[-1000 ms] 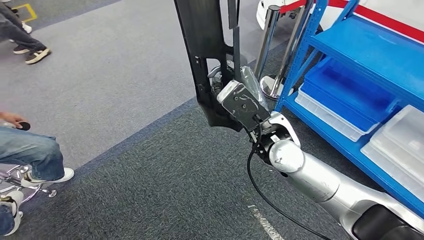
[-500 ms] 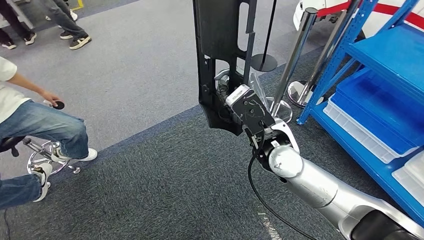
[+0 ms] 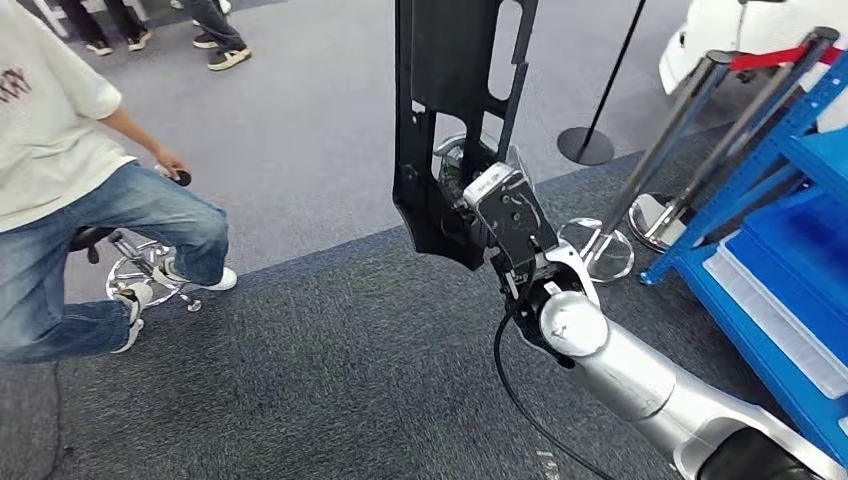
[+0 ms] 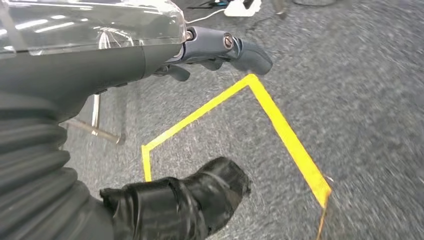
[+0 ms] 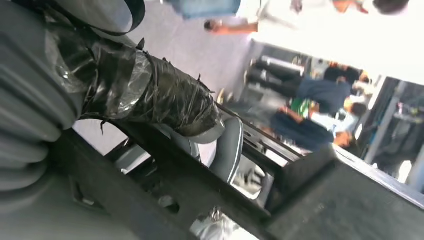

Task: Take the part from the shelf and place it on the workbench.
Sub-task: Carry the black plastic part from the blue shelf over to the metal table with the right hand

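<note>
Part: long black plastic panel (image 3: pixel 440 110) held upright above the carpet (image 3: pixel 330 360).
Right hand: the right hand (image 3: pixel 480 205) grips the panel's lower end.
Left hand: the left hand (image 4: pixel 150 125) holds nothing, fingers apart.
Nearby: blue shelf (image 3: pixel 790 280); seated person (image 3: pixel 70 200).

The black part (image 3: pixel 445 120) runs off the frame's top edge, its upper end unseen.

Even, soft overhead light fills the head view; the grey carpet floor (image 3: pixel 300 340) is sharp, with only faint shadows. Small highlights gleam on the polished chrome stanchion base (image 3: pixel 596 250). The left wrist view is clear across the yellow floor tape (image 4: pixel 280 130). In the right wrist view the background is blown out white and unfocused.
</note>
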